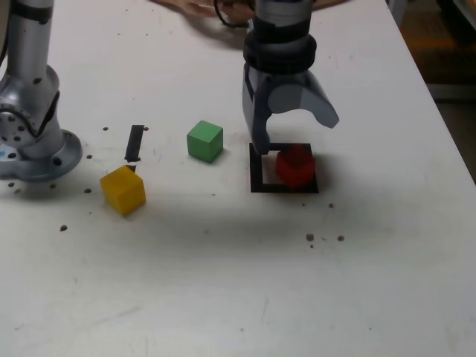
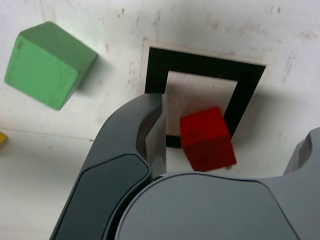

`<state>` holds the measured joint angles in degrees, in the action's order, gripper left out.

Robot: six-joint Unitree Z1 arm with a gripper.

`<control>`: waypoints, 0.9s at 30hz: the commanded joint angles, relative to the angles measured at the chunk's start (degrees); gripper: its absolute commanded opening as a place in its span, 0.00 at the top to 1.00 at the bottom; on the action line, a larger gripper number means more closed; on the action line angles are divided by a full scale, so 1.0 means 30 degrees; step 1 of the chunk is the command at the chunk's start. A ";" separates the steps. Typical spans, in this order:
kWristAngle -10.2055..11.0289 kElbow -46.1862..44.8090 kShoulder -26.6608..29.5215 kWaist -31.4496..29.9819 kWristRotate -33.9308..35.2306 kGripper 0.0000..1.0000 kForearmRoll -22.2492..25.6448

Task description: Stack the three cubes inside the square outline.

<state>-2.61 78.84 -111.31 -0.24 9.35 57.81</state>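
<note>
Nearest the exterior view's camera, the yellow cube (image 1: 123,190) lies left of the gripper (image 1: 297,135), past the green cube (image 1: 205,141). The gripper hangs open, empty, above the red cube (image 1: 296,166) at the square outline (image 1: 256,175). Only the exterior view shows the tape strip (image 1: 134,143).
</note>
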 commanded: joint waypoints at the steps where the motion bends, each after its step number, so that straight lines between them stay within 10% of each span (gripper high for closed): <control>1: -0.0125 -0.0011 -0.0230 0.0066 0.0018 0.09 -0.0219; 15: -0.0817 0.0082 -0.1578 -0.0007 0.0033 0.21 -0.0713; 27: -0.0154 -0.0041 -0.1811 -0.0522 0.0457 0.83 -0.1980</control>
<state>-3.26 78.86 -116.33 -1.50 10.73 52.41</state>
